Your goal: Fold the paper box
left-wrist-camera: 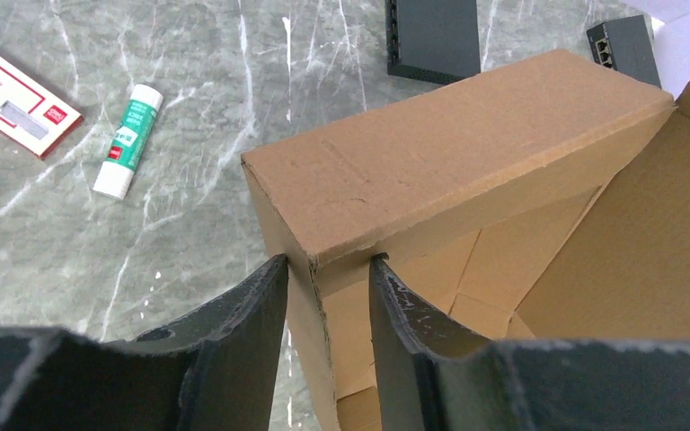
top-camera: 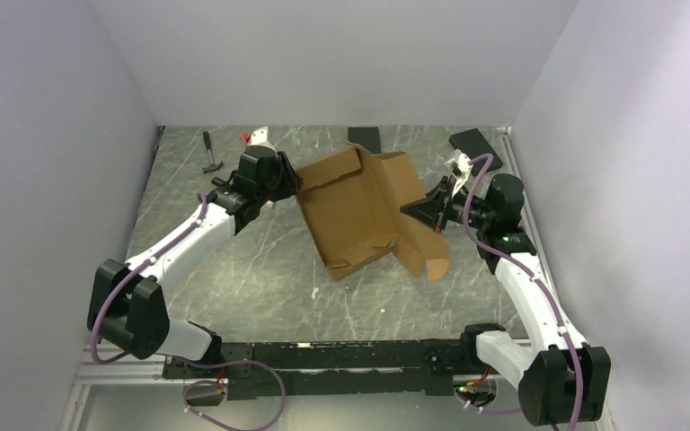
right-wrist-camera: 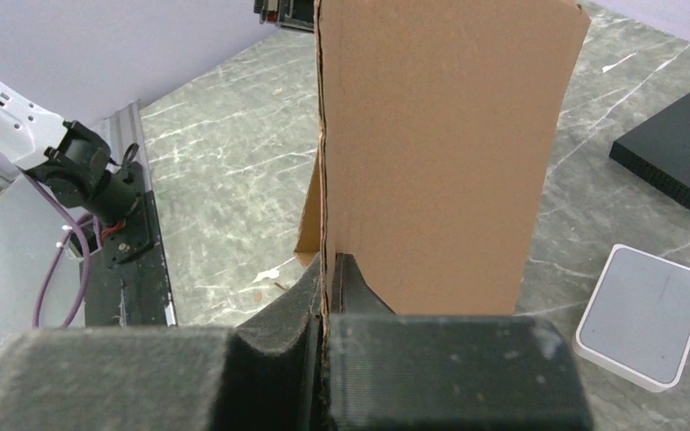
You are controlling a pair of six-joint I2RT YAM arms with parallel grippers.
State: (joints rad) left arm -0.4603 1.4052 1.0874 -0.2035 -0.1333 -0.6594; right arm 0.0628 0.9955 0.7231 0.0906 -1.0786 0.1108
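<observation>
The paper box point(top-camera: 359, 211), brown corrugated cardboard, is held tilted above the table between both arms, its open inside facing up. My left gripper point(top-camera: 292, 184) is at its left corner. In the left wrist view the gripper point(left-wrist-camera: 323, 265) is open and straddles the corner wall of the box point(left-wrist-camera: 467, 135); the wall lies against the left finger, with a gap to the right finger. My right gripper point(top-camera: 420, 211) is at the box's right side. In the right wrist view it point(right-wrist-camera: 326, 265) is shut on the edge of an upright flap of the box point(right-wrist-camera: 440, 135).
Two black slabs point(top-camera: 365, 137) point(top-camera: 474, 146) lie at the back of the table. A small hammer-like tool point(top-camera: 209, 154) lies back left. A glue stick point(left-wrist-camera: 128, 141) and a red-and-white card point(left-wrist-camera: 20, 109) lie left of the box. A white case point(right-wrist-camera: 644, 314) lies beside my right gripper.
</observation>
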